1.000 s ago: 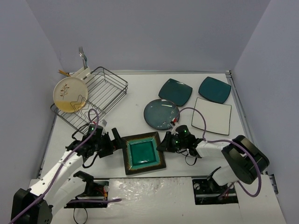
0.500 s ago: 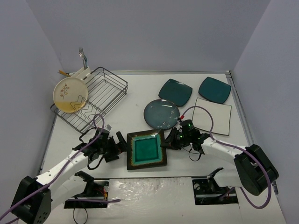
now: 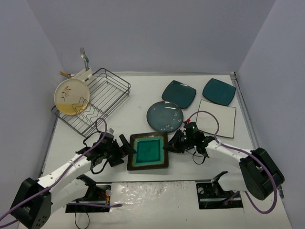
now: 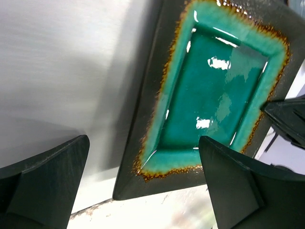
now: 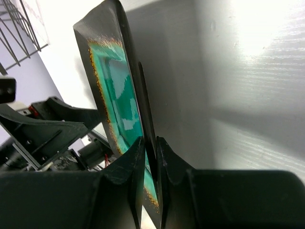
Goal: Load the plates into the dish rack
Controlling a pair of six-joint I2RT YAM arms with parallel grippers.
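The brown-rimmed teal square plate (image 3: 148,150) sits at the table's near middle. My right gripper (image 3: 170,145) is shut on its right rim; in the right wrist view the fingers (image 5: 138,157) pinch the rim and the plate (image 5: 112,81) is tilted up on that side. My left gripper (image 3: 125,145) is open at the plate's left edge, its jaws either side of the plate's corner (image 4: 190,95). The cream-and-tan twig plate (image 3: 70,97) stands in the black wire dish rack (image 3: 102,93). The round grey-blue plate (image 3: 164,116), two dark teal plates (image 3: 178,93) (image 3: 218,91) and the white square plate (image 3: 217,118) lie on the table.
A white cutlery caddy (image 3: 82,74) with a fork (image 3: 84,55) sits at the rack's far left corner. Grey walls close in the left, back and right. The arm bases stand at the near edge.
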